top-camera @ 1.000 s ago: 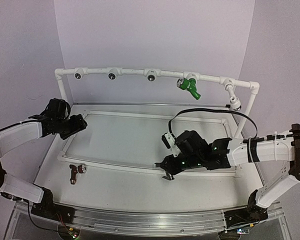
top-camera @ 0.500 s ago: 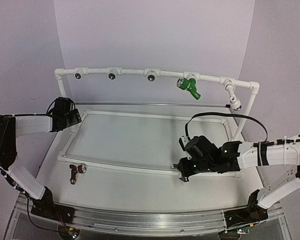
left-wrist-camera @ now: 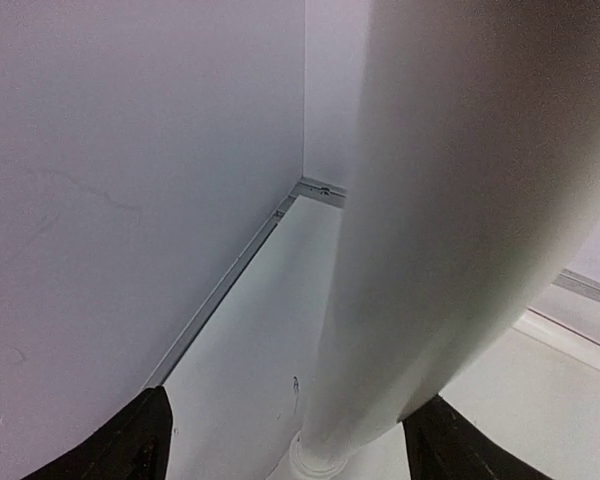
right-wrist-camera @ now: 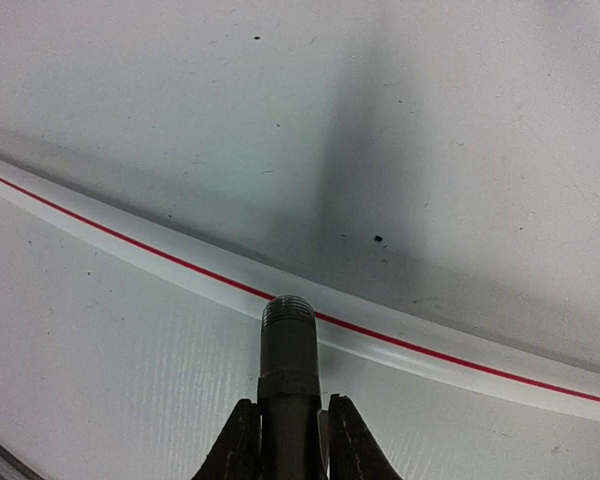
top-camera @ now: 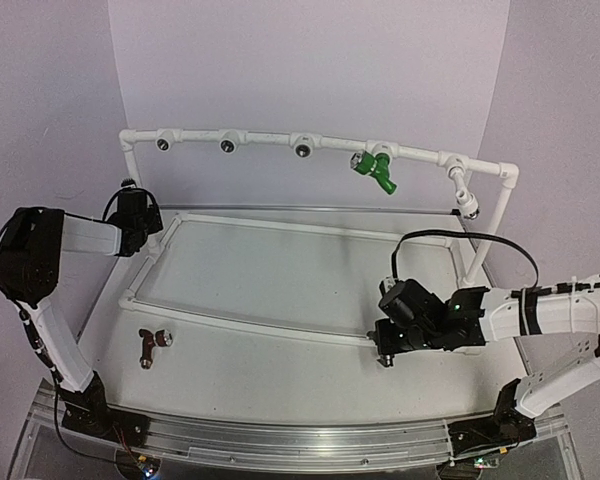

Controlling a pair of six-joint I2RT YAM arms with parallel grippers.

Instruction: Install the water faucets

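The left gripper point(left-wrist-camera: 297, 445) is at the far left of the table point(top-camera: 280, 385), its fingers spread apart on either side of the upright left post point(left-wrist-camera: 430, 200) of the white pipe frame point(top-camera: 265, 141). The post stands between them, and one finger point(left-wrist-camera: 145, 442) is clearly apart from it. The right gripper point(right-wrist-camera: 292, 425) is low over the near right part of the table, clamped on the black faucet point(right-wrist-camera: 287, 345), whose threaded end sticks out past the fingertips just above a white rail point(right-wrist-camera: 130, 250) marked with a red line. The reddish-brown faucet point(top-camera: 152, 345) lies on the table at the near left, outside the frame's base and well apart from both grippers. The green faucet point(top-camera: 376, 168) sits on the top bar of the frame, right of the middle, angled down.
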